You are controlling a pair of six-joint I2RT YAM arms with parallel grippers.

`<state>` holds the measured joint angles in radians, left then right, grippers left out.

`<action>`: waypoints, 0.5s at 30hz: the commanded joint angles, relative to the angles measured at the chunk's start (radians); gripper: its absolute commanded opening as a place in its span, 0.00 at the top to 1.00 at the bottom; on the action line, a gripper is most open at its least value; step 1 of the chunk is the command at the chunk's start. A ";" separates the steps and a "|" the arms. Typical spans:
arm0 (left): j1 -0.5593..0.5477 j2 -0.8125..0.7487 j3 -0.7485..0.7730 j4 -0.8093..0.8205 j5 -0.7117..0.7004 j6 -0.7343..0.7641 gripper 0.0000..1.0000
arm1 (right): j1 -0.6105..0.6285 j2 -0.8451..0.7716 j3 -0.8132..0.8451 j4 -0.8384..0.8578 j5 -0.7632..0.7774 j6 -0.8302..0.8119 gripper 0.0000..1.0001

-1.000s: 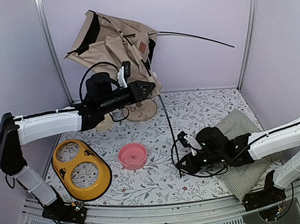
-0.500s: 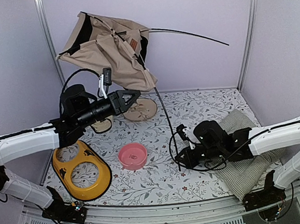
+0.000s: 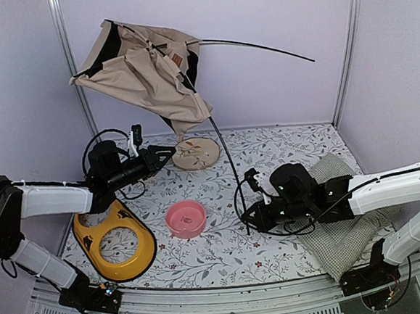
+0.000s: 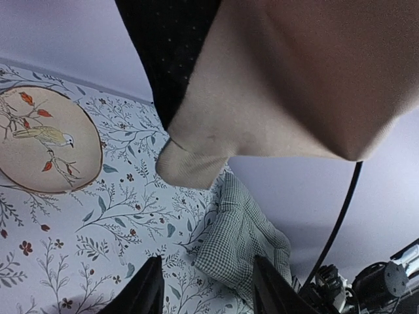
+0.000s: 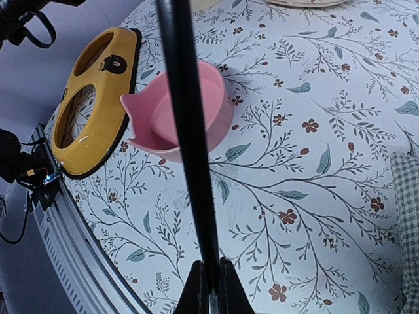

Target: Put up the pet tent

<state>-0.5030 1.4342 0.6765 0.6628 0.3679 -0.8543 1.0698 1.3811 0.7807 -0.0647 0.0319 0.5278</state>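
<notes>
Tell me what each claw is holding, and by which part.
Right claw: the pet tent, gripped near the lower end of its black pole. Left claw: open, holding nothing.

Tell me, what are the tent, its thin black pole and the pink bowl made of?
The tent looks like matte beige woven cloth: it hangs in soft folds. Its pole seems a smooth flexible rod, perhaps fibreglass or plastic, since it bows without kinking. The pink bowl looks like moulded plastic, with a slight sheen.
</notes>
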 commanded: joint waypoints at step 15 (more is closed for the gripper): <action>0.128 0.321 0.080 0.590 0.172 -0.318 0.56 | -0.005 -0.028 0.062 0.053 0.023 -0.009 1.00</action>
<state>-0.3946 1.7287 0.7193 1.1137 0.5125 -1.1126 1.0698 1.3811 0.7994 -0.0696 0.0311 0.5186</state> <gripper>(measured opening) 0.450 0.040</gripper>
